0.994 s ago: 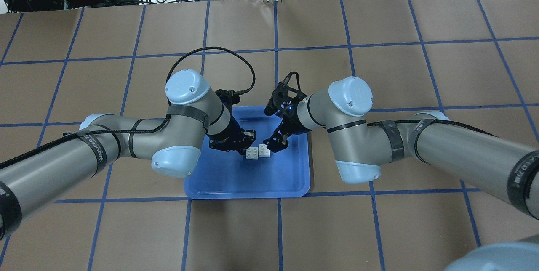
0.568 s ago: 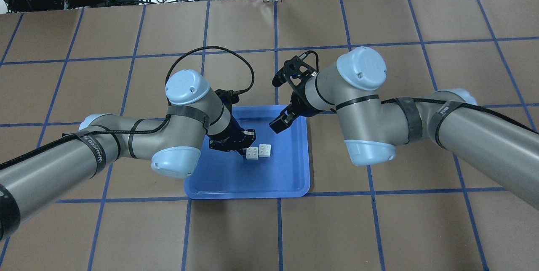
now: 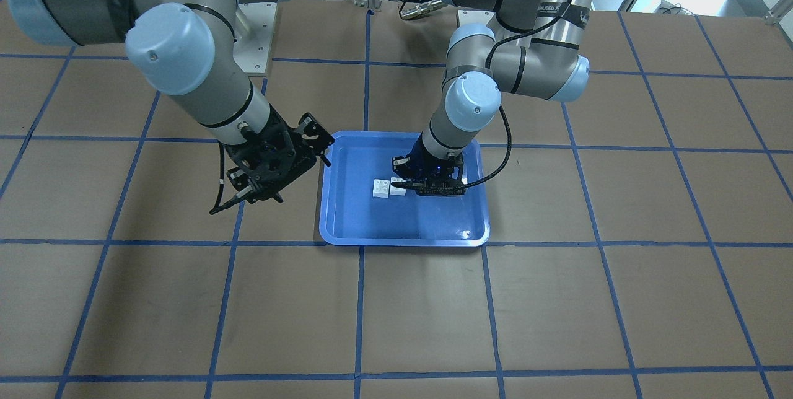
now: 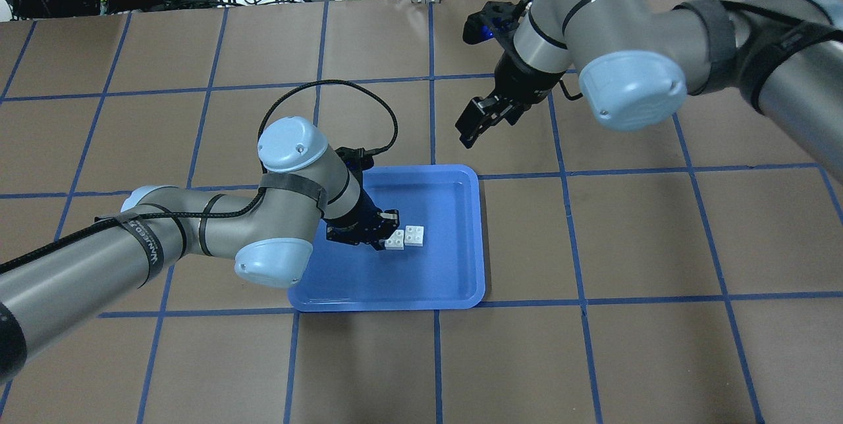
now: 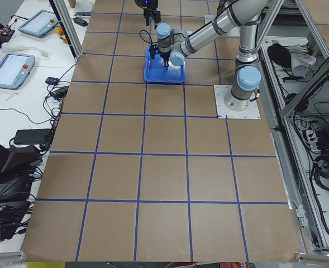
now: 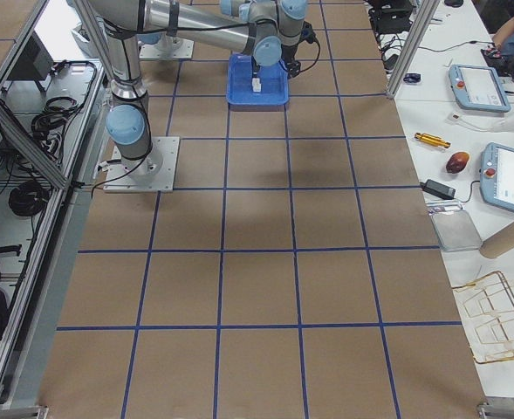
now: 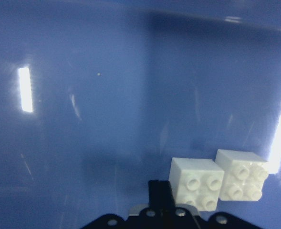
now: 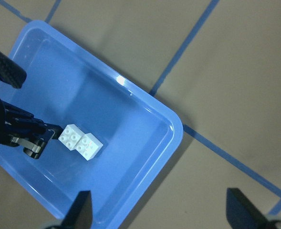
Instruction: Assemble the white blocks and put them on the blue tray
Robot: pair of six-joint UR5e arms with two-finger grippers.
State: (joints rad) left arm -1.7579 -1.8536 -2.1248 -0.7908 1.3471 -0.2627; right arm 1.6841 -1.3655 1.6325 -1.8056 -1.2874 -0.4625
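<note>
The left gripper [image 4: 384,230] has stayed low in the blue tray [image 4: 454,279]. Its fingers are closed and hold nothing, and the nearer tip is just beside the left block of the white blocks [image 4: 405,238]. The two blocks sit side by side and touching, near the tray's middle. Whether they are locked together cannot be told.

The right gripper [image 4: 471,129] has let go and lifted away. It now hangs with its fingers wide apart and empty, over the table beyond the tray's far edge, near its right corner. Placement looks done, and probably only the left arm's retreat remains.
</note>
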